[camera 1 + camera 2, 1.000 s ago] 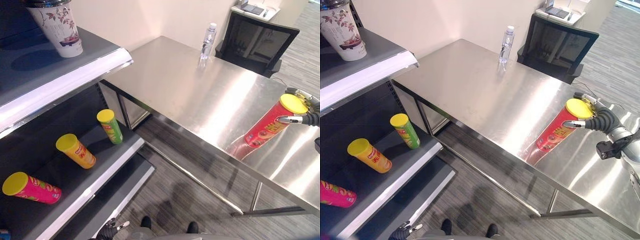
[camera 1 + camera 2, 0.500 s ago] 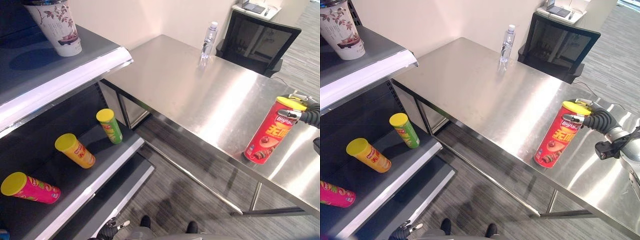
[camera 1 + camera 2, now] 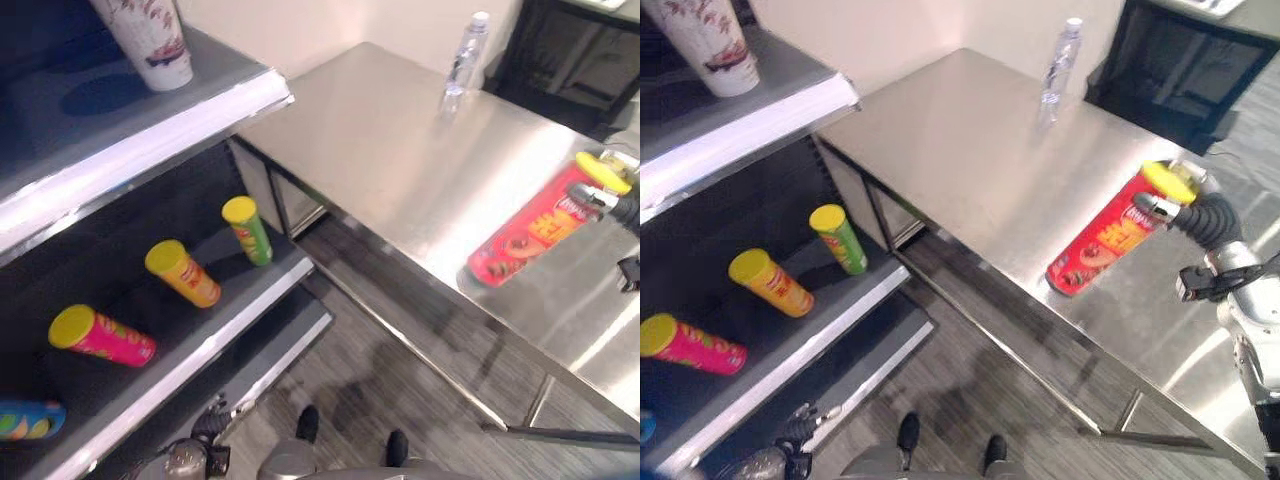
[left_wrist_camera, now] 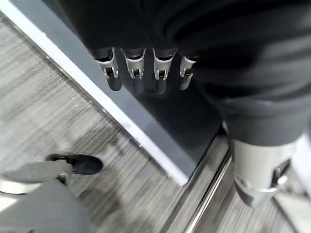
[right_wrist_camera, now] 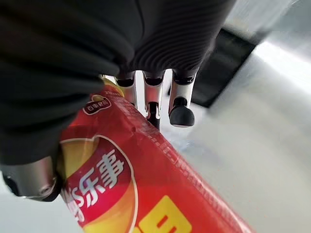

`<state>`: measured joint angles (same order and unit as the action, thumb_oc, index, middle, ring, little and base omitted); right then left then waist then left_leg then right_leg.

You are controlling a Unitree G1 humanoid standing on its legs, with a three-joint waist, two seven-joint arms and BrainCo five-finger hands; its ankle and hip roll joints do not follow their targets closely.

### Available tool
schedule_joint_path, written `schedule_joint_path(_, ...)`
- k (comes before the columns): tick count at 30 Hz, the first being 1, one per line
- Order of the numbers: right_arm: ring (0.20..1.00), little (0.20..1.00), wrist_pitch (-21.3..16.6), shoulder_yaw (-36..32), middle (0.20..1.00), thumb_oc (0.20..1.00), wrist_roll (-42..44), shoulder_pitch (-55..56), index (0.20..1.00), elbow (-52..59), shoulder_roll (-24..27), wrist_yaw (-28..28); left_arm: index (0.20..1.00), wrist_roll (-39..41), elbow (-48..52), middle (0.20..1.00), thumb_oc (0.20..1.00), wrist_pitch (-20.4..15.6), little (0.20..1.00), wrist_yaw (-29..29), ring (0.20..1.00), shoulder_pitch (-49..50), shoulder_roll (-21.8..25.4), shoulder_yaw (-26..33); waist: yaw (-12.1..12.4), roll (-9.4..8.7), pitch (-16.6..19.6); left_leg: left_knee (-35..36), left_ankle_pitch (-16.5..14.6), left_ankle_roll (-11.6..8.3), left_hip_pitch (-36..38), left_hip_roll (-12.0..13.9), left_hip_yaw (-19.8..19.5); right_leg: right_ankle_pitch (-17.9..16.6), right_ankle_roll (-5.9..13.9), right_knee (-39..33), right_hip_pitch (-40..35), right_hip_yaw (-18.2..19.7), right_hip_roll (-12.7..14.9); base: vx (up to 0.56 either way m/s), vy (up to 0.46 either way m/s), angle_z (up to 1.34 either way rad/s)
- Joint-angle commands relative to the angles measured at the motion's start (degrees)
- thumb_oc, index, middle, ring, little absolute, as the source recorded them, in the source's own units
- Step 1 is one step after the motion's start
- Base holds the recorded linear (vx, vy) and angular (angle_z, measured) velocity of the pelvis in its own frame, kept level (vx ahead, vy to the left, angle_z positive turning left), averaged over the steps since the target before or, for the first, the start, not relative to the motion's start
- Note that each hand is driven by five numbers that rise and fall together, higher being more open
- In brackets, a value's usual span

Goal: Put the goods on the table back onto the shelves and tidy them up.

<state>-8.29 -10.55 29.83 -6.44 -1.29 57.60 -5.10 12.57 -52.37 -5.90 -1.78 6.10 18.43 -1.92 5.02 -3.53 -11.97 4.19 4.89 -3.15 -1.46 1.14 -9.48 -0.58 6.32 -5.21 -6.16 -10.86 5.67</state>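
Now your right hand (image 3: 1200, 215) has its fingers curled round the top of the red can (image 3: 1102, 237), can tilted near the table's (image 3: 970, 140) front edge, left hand (image 4: 141, 68) hanging low, fingers straight.

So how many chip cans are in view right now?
5: the red can tilted on the table in the right hand, and green, orange, pink and blue cans on the lower shelf. More may be hidden.
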Motion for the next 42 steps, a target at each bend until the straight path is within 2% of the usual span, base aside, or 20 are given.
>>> schedule_joint_path(1, 0.2, 0.2, -6.6, -5.7, 0.2, 0.2, 1.4, -5.8, 0.2, 4.5, 2.4, 2.8, 1.0, 0.9, -1.7, 1.0, 1.0, -0.7, 1.0, 0.4, 1.0, -0.5, 2.7, -1.2, 3.5, -2.3, 2.1, -0.8, 3.1, -5.59, -5.1, 5.1, -1.7, 6.4, 0.09, 1.6, -2.6, 4.1, -2.7, -0.18, -0.269, 0.84)
schedule_joint_path(3, 0.2, 0.2, -7.2, -6.7, 0.2, 0.2, 1.6, -5.7, 0.2, 4.8, 2.7, 3.4, 1.0, 1.0, -2.0, 1.0, 1.0, -0.5, 1.0, 0.3, 1.0, -0.1, 2.1, -1.2, 3.9, -1.96, 0.7, -2.6, 4.2, -6.17, -8.1, 5.4, -1.5, 6.2, -0.6, 0.6, -3.0, 2.4, -3.6, -0.22, -0.179, 0.78)
schedule_joint_path(7, 0.2, 0.2, -6.8, -7.2, 0.2, 0.2, 0.3, -4.5, 0.2, 5.6, 1.8, 4.5, 1.0, -0.2, -3.2, 1.0, 1.0, 0.0, 1.0, 0.2, 1.0, 0.4, 0.9, -0.1, 2.4, -1.88, -0.4, -7.5, 1.5, -4.41, -8.9, 9.1, 10.7, 5.5, -1.54, 0.6, -2.1, -2.3, -2.4, -0.23, -0.027, 0.92)
schedule_joint_path(11, 0.2, 0.2, -6.4, -6.9, 0.2, 0.2, -1.3, -4.1, 0.2, 5.6, 1.9, 4.5, 1.0, -1.1, -4.0, 1.0, 1.0, 0.1, 1.0, 0.4, 1.0, 0.5, 0.9, 0.7, 1.5, -1.85, 0.1, -10.3, -0.8, -4.84, -5.8, 10.6, 10.3, 3.8, -1.73, 0.7, -0.9, -4.9, -0.7, -0.16, 0.061, 0.43)
schedule_joint_path(12, 0.2, 0.2, -6.4, -6.4, 0.2, 0.2, -1.4, -4.2, 0.2, 5.3, 2.4, 4.4, 1.0, -1.2, -4.2, 1.0, 1.0, -0.1, 1.0, 0.8, 1.0, 0.5, 1.0, 0.8, 0.6, -1.76, 0.5, -11.8, -3.0, -5.27, -2.1, 12.6, 10.8, 3.3, -1.54, 1.0, 0.1, -6.8, 0.6, -0.17, 0.114, 0.62)
schedule_joint_path(16, 0.2, 0.2, -6.2, -6.0, 0.2, 0.2, -2.0, -4.5, 0.2, 4.5, 3.3, 4.1, 1.0, -1.2, -2.9, 1.0, 1.0, -0.5, 1.0, 1.1, 1.0, 0.8, 1.0, 1.0, -0.9, -0.49, 1.6, -13.1, -3.9, -6.7, 4.9, 14.8, 10.2, 1.4, -0.64, 1.5, 2.3, -9.7, 2.8, -0.18, 0.217, 0.35)
schedule_joint_path(18, 0.2, 0.2, -6.1, -5.7, 0.2, 0.2, -2.1, -5.0, 0.2, 3.8, 3.9, 4.0, 1.0, -1.3, -2.4, 1.0, 1.0, -0.9, 1.0, 1.4, 1.0, 0.7, 1.1, 0.6, -1.9, 0.03, 2.3, -11.7, -5.0, -7.12, 7.2, 14.2, 9.1, -0.3, 0.42, 2.0, 3.9, -10.7, 4.4, -0.17, 0.266, 0.42)
schedule_joint_path(21, 0.2, 0.2, -6.1, -7.3, 0.2, 0.2, -2.4, -3.9, 0.2, 3.4, 4.5, 4.5, 1.0, -1.7, -1.1, 1.0, 1.0, -0.9, 1.0, 1.1, 1.0, 0.2, 1.1, -0.5, -3.0, 1.26, 3.2, -5.0, -7.7, -6.53, 9.1, 14.0, 14.2, -2.0, 1.95, 3.0, 5.2, -12.7, 7.0, -0.12, 0.295, 0.76)
schedule_joint_path(23, 0.2, 0.2, -6.0, -8.4, 0.2, 0.2, -3.9, -3.1, 0.2, 3.4, 3.6, 5.4, 1.0, -2.8, -1.0, 1.0, 1.0, -1.0, 1.0, 1.1, 1.0, -0.2, 1.3, -1.4, -3.1, 1.69, 3.7, -1.3, -8.1, -5.85, 9.5, 11.8, 14.7, -4.2, 3.38, 3.6, 6.3, -13.2, 9.4, -0.15, 0.43, 0.68)
schedule_joint_path(24, 0.2, 0.2, -5.8, -8.7, 0.2, 0.2, -5.8, -3.0, 0.2, 3.5, 2.8, 6.0, 1.0, -3.6, -1.5, 1.0, 1.0, -1.2, 1.0, 1.3, 1.0, -0.6, 1.9, -1.6, -3.0, 1.2, 3.8, 0.8, -8.9, -4.54, 9.5, 8.5, 13.6, -6.8, 5.2, 3.8, 7.6, -13.1, 12.4, -0.14, 0.383, 0.71)
schedule_joint_path(28, 0.2, 0.2, -5.4, -8.0, 0.2, 0.2, -8.0, -3.4, 0.2, 3.9, 1.9, 6.7, 1.0, -4.0, -1.8, 1.0, 1.0, -1.2, 1.0, 1.6, 1.0, -0.9, 2.8, -0.9, -2.5, 0.31, 3.0, 0.8, -10.2, -2.31, 9.0, 4.5, 12.6, -8.6, 6.49, 5.5, 9.2, -10.6, 15.8, -0.13, 0.291, 0.25)
schedule_joint_path(30, 0.2, 0.2, -5.4, -7.5, 0.2, 0.2, -8.5, -3.5, 0.2, 4.5, 1.3, 7.1, 1.0, -3.2, -2.0, 1.0, 1.0, -1.4, 1.0, 2.1, 1.0, -1.6, 3.5, -0.3, -3.1, 0.03, 1.8, 0.8, -9.5, -1.2, 8.4, 3.6, 11.4, -9.2, 6.18, 8.5, 11.6, -3.5, 14.6, -0.12, 0.201, 0.06)
schedule_joint_path(32, 0.2, 0.2, -5.8, -7.3, 0.2, 0.2, -8.2, -3.4, 0.2, 4.4, 1.1, 7.0, 1.0, -2.7, -1.8, 1.0, 1.0, -1.5, 1.0, 2.3, 1.0, -2.5, 4.2, 0.0, -3.2, 0.07, 1.3, 0.8, -8.4, -0.26, 7.4, 3.0, 10.5, -5.8, 5.36, 11.4, 12.3, 1.7, 10.9, -0.13, 0.167, 0.22)
schedule_joint_path(36, 0.2, 0.2, -6.2, -7.2, 0.2, 0.2, -8.2, -3.0, 0.2, 4.9, 2.1, 6.1, 1.0, -1.7, -2.3, 1.0, 1.0, -1.1, 1.0, 2.1, 1.0, -2.8, 4.8, 0.1, -2.2, 0.1, 1.1, 0.8, -5.7, 1.45, 4.8, 2.2, 8.0, 4.2, 2.39, 21.1, 11.0, 2.3, 3.0, -0.12, 0.081, 0.27)
schedule_joint_path(37, 0.2, 0.2, -6.3, -6.7, 0.2, 0.2, -8.6, -3.0, 0.2, 5.1, 2.6, 5.8, 1.0, -1.3, -2.5, 1.0, 1.0, -0.8, 1.0, 2.0, 1.0, -2.4, 4.7, 0.4, -1.5, -0.55, 1.3, 0.8, -5.2, 1.58, 4.0, 1.5, 7.5, 6.0, 1.34, 22.0, 10.4, 2.0, 0.2, -0.08, 0.011, 0.45)
schedule_joint_path(38, 0.2, 0.2, -6.0, -6.7, 0.2, 0.2, -9.0, -2.6, 0.2, 5.4, 2.9, 5.4, 1.0, -1.2, -2.4, 1.0, 1.0, -0.8, 1.0, 1.7, 1.0, -1.8, 4.6, 0.8, -1.1, -1.53, 1.6, 0.8, -5.1, 1.44, 3.8, 0.5, 7.2, 6.7, 0.2, 18.9, 8.7, 1.5, -0.8, -0.03, -0.017, 0.27)
schedule_joint_path(39, 0.2, 0.2, -6.0, -6.7, 0.2, 0.2, -9.0, -2.4, 0.2, 5.4, 2.8, 5.4, 1.0, -1.2, -2.4, 1.0, 1.0, -0.8, 1.0, 1.7, 1.0, -1.7, 4.6, 0.8, -1.2, -1.56, 1.5, 0.8, -5.2, 1.4, 4.0, 0.5, 7.0, 6.7, 0.15, 18.4, 8.2, 1.3, -0.8, 0.03, -0.095, 0.36)
schedule_joint_path(40, 0.2, 0.2, -6.2, -6.8, 0.2, 0.2, -9.0, -2.4, 0.2, 5.1, 3.1, 5.7, 1.0, -1.3, -2.9, 1.0, 1.0, -0.9, 1.0, 1.4, 1.0, -1.4, 4.4, 0.9, -0.8, -2.72, 1.9, 0.8, -5.4, 1.12, 3.7, -0.5, 6.0, 7.0, -0.24, 12.9, 5.3, 1.8, -1.7, 0.01, -0.065, 0.33)
schedule_joint_path(41, 0.2, 0.2, -6.2, -6.8, 0.2, 0.2, -9.0, -2.4, 0.2, 5.0, 3.1, 5.7, 1.0, -1.3, -2.9, 1.0, 1.0, -0.9, 1.0, 1.4, 1.0, -1.5, 4.4, 0.9, -1.0, -2.7, 1.9, 0.8, -5.2, 1.14, 3.5, -0.6, 5.9, 6.6, -0.23, 12.4, 5.1, 1.6, -1.7, 0.06, -0.15, 0.58)
schedule_joint_path(42, 0.2, 0.2, -6.1, -6.5, 0.2, 0.2, -9.6, -1.7, 0.2, 5.9, 2.6, 5.6, 1.0, -0.5, -3.8, 1.0, 1.0, -0.7, 1.0, 1.5, 1.0, 0.2, 2.9, 2.4, -0.3, -3.52, 2.5, 0.3, -5.3, 0.26, 2.9, -0.8, 5.5, 5.0, -0.65, 6.7, 3.2, 2.5, -3.1, 0.05, -0.088, 0.45)
